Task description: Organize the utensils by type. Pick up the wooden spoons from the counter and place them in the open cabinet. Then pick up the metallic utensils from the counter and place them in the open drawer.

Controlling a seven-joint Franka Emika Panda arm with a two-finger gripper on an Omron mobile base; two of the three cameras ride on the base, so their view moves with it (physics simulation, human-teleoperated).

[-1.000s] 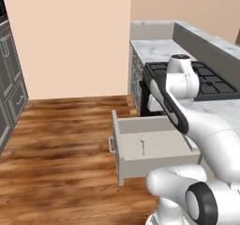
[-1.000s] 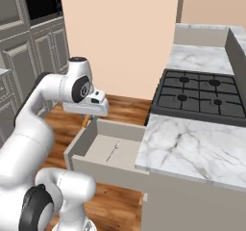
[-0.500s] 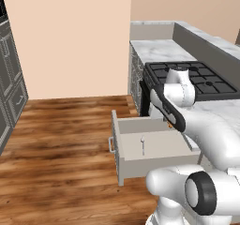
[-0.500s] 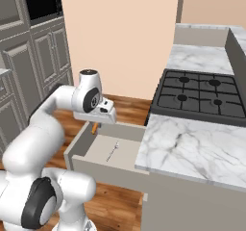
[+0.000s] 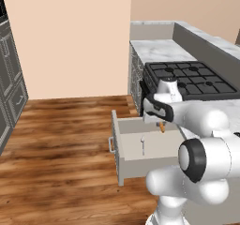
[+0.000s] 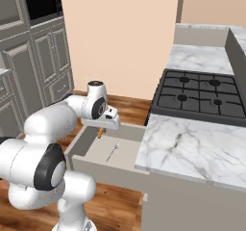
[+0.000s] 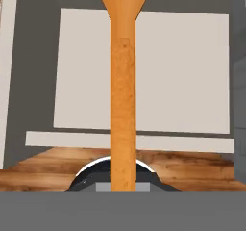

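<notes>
The gripper (image 6: pixel 102 127) is clamping the orange wooden spoon by its handle and holding it, roughly level, over the open drawer (image 5: pixel 123 159), just inside the drawer's back edge and short of its front wall. The silver utensil (image 5: pixel 142 145) is lying on the drawer's pale floor near the middle, apart from the spoon, with bare floor showing around it. The hand view is showing the spoon's handle running straight up against the drawer floor, while the right base view is showing the marble counter (image 6: pixel 192 146) and the black stove (image 6: pixel 202 97) beside the drawer.

The wooden spoon is held by the gripper (image 5: pixel 161 122) over the drawer (image 5: pixel 123 146), where a utensil (image 5: pixel 142 146) lies inside.
</notes>
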